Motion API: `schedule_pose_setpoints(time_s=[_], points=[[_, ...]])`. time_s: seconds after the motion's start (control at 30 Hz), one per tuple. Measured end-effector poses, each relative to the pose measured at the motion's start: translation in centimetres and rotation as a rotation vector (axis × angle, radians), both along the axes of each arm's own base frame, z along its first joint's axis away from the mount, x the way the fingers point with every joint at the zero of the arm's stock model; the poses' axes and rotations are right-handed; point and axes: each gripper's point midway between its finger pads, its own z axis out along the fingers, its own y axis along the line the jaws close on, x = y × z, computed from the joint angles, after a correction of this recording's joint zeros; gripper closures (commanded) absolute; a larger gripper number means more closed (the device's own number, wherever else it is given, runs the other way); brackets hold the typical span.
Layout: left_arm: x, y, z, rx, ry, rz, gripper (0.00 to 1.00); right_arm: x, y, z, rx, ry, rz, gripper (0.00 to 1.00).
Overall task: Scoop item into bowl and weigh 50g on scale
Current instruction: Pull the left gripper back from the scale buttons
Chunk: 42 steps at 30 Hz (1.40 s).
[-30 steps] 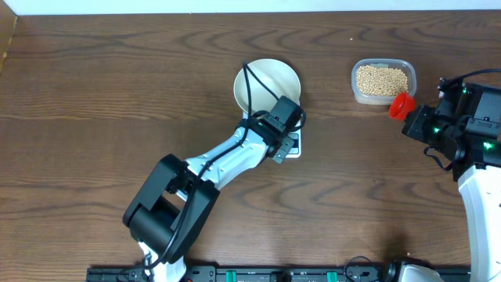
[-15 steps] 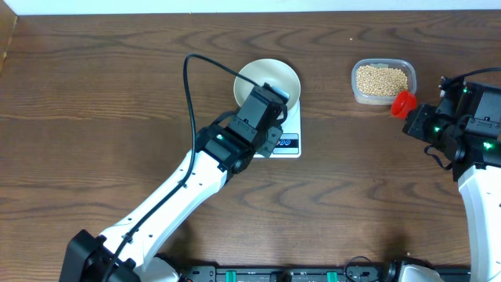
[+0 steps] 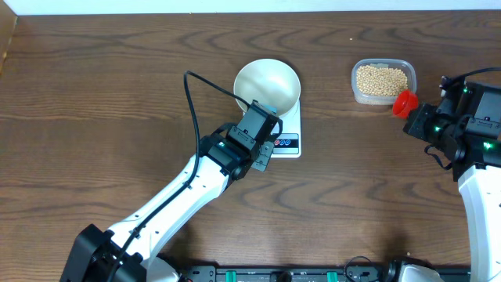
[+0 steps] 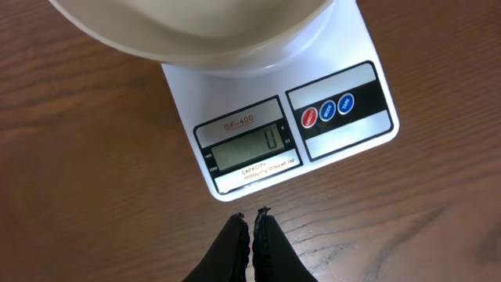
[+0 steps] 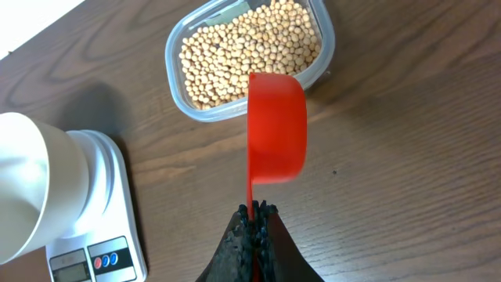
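Scale (image 4: 348, 43) and bowl (image 4: 196, 35) are seen past the left claw (image 4: 251, 222). Its two black fingers (image 4: 235, 244) are pressed together with nothing between them, and the tips end just short of the scale's near edge. Directly ahead of the tips lies the grey display (image 4: 246, 149), reading 0. Ahead and to the right sit a red button (image 4: 310, 118) and, beside it, two blue ones. The off-white bowl stands on the far half of the scale, beyond the display; from overhead its inside shows plain off-white.

The right claw (image 5: 254, 213) pinches the thin handle of a red scoop (image 5: 275, 125), whose cup reaches straight ahead of the fingertips. Just beyond the cup, the beans (image 5: 243, 51) lie in a clear tub (image 5: 327, 43). The cup's far edge overlaps the tub's near rim in this view, and contact cannot be judged. Scale and bowl lie ahead and well to the left of this claw. Everything rests on a dark wooden table (image 3: 94, 94).
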Motion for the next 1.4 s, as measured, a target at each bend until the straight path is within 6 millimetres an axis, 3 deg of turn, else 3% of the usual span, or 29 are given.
schedule_pose_setpoints(time_s=[0.33,0.53,0.67,0.77,0.93,1.03,1.4], points=[[-0.5,0.2,0.5,-0.057,0.028,0.101,0.93,0.1,0.0,0.1,-0.001,-0.004,0.0,0.99],[-1.1,0.7,3.9,-0.115,-0.039,0.099,0.93,0.1,0.0,0.1,-0.001,-0.004,0.0,0.99],[-1.2,0.7,3.5,-0.116,-0.036,0.103,0.92,0.1,0.0,0.1,-0.001,-0.004,0.0,0.99],[-1.7,1.1,1.7,-0.104,-0.014,0.114,0.91,0.1,0.0,0.1,-0.001,-0.004,0.0,0.99],[-1.9,1.2,0.9,-0.108,-0.005,0.12,0.54,0.1,0.0,0.1,-0.001,-0.004,0.0,0.99],[-2.0,1.2,0.9,-0.112,-0.004,0.12,0.41,0.1,0.0,0.1,-0.001,-0.004,0.0,0.99],[-2.0,1.2,0.9,-0.087,-0.014,0.074,0.38,0.1,0.0,0.1,-0.001,-0.004,0.0,0.99]])
